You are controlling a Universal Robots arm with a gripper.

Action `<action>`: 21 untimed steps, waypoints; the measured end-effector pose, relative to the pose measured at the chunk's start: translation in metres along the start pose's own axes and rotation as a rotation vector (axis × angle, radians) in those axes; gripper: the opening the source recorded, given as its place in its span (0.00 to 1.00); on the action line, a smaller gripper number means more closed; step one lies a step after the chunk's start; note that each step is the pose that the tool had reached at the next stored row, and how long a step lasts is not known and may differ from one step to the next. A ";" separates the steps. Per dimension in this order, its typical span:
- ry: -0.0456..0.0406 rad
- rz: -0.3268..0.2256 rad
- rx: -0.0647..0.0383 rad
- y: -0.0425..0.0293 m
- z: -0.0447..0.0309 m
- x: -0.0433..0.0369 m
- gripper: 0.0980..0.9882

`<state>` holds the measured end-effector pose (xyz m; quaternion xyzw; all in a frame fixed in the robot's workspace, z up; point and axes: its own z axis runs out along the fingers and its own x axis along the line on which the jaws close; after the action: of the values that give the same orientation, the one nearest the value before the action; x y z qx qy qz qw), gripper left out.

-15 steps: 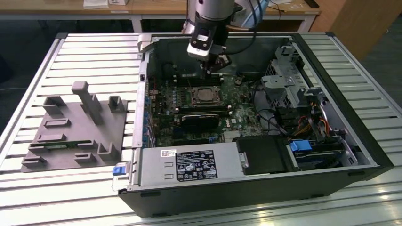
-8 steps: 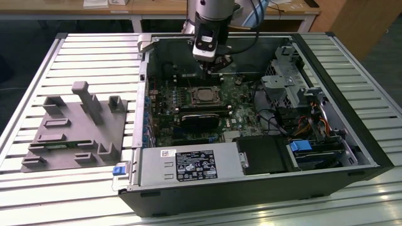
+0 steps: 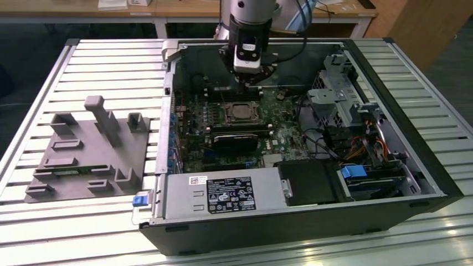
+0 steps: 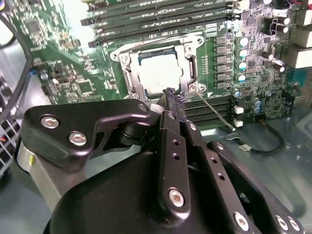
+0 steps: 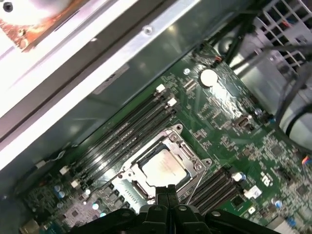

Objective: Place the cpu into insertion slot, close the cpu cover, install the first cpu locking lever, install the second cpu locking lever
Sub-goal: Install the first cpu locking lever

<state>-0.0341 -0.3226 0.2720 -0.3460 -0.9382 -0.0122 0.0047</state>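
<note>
Obs.: the pale slatted metal table (image 3: 96,61) is carrying the open black computer case (image 3: 422,160). A grey moulded parts fixture (image 3: 81,160) is lying at 9 o'clock of the case in the exterior view.

The green motherboard (image 3: 284,136) is lying flat inside the case. The black two-finger gripper (image 4: 170,95) is hovering at 12 o'clock of the socket in the exterior view. Its fingers are pressing together, narrow, gripping nothing.

The square silver-rimmed insertion slot (image 4: 122,58) is holding the flat silvery-grey cpu (image 4: 157,73): step one is looking done. The thin silvery windowed cpu cover (image 4: 189,68) is apparently lying down around the chip.

A thin wire locking lever (image 4: 214,113) is angling away from the socket corner beside the fingertips, seemingly unhooked. Cannot tell the other lever's state; lever work is looking outstanding.
</note>
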 end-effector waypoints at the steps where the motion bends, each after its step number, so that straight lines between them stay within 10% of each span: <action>1: 0.0026 -0.010 -0.004 0.0000 0.0000 0.0000 0.01; 7: -0.0068 -0.107 -0.022 0.0001 0.0001 0.0000 0.01; 21: -0.0028 -0.362 -0.022 0.0000 0.0012 0.0000 0.01</action>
<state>-0.0340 -0.3226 0.2709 -0.1717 -0.9849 -0.0226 -0.0026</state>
